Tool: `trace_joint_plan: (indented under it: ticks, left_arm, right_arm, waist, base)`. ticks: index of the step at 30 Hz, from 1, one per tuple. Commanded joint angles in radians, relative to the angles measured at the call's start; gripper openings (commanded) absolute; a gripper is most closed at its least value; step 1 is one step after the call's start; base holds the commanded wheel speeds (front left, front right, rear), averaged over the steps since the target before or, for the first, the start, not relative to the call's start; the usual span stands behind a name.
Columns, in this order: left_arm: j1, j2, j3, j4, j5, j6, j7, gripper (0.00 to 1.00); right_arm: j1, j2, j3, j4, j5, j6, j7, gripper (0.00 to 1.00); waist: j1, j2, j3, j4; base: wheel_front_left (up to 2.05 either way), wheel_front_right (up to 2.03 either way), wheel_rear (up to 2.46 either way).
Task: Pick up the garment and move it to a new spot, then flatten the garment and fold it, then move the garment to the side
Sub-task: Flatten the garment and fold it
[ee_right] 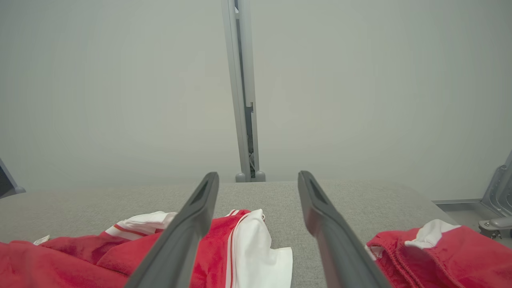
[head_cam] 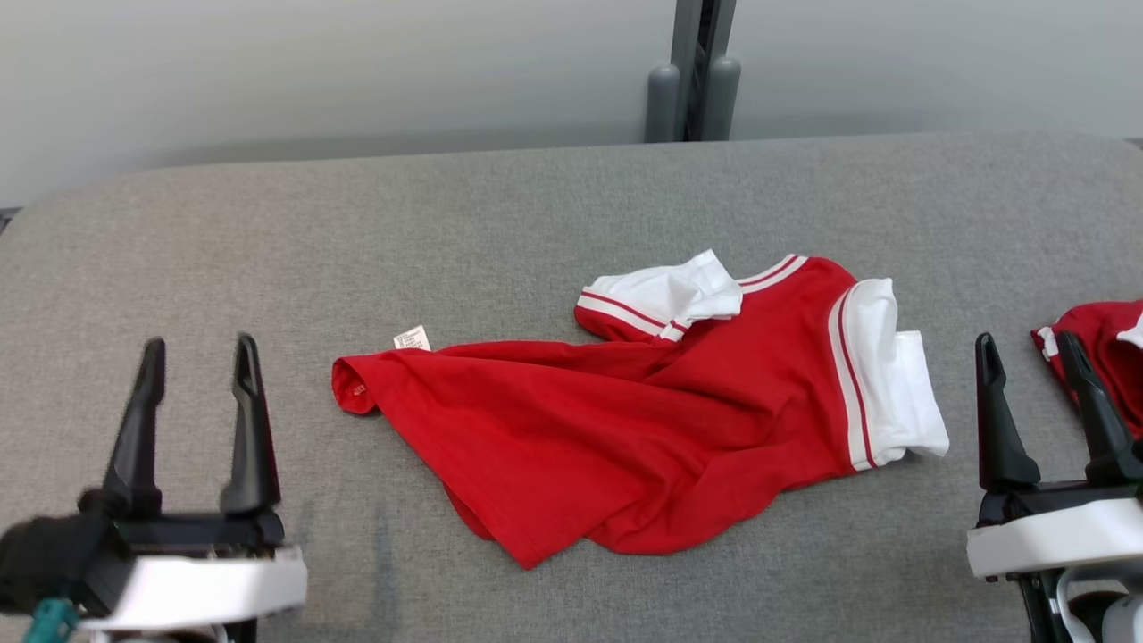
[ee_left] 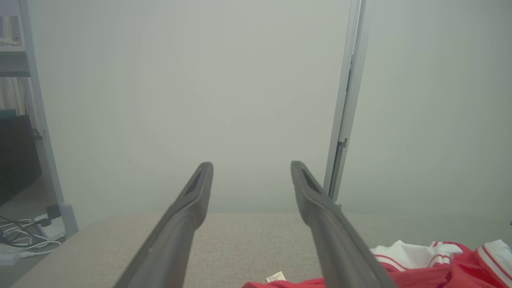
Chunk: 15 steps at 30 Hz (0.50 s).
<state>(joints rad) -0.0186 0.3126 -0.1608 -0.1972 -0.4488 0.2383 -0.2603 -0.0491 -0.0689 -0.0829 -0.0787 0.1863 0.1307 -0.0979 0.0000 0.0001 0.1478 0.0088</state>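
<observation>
Shirt (head_cam: 625, 429): crumpled, long axis left-right, between left end effector (head_cam: 201, 344) and nearer right end effector (head_cam: 1026, 339); both spread, empty.

A broad grey woven-fabric tabletop (head_cam: 536, 205) with rounded far corners runs across the head view. Behind it stand pale grey flat wall panels (head_cam: 312, 71), parted by a slim upright grey metal post (head_cam: 704, 45) whose two rounded dark grey feet (head_cam: 663, 103) sit just behind the tabletop's far edge. A bunched red cloth with white trim (head_cam: 1103, 353) lies at the tabletop's right edge. In the left wrist view, tangled white cables (ee_left: 24, 240) and a white power strip (ee_left: 50, 230) lie on the floor near a dark box (ee_left: 16, 156)
</observation>
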Motion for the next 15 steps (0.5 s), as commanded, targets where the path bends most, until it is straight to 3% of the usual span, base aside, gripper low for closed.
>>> trace_joint_plan:
  ticks: [1,7,15]
  left_arm:
    - [0.03,0.005,-0.005,-0.012,0.023,0.003,-0.002,1.0]
    - [0.1,0.02,-0.044,-0.015,0.07,-0.008,0.004,1.0]
    - [0.087,0.029,-0.066,0.033,0.052,-0.033,0.024,1.0]
  right_arm:
    - [0.014,-0.007,0.001,0.001,-0.003,0.0,0.002,1.0]
    - [0.042,-0.003,0.003,0.001,-0.004,0.0,0.017,1.0]
    - [0.059,0.002,0.009,-0.003,-0.009,0.0,0.032,1.0]
  waist:
    - [0.0,-0.0001,-0.018,0.007]
    - [0.0,-0.0001,-0.043,0.019]
    - [0.0,-0.0001,-0.046,0.02]
  base:
    - [0.0,0.0,0.0]
    - [0.0,0.0,0.0]
    - [0.0,0.0,0.0]
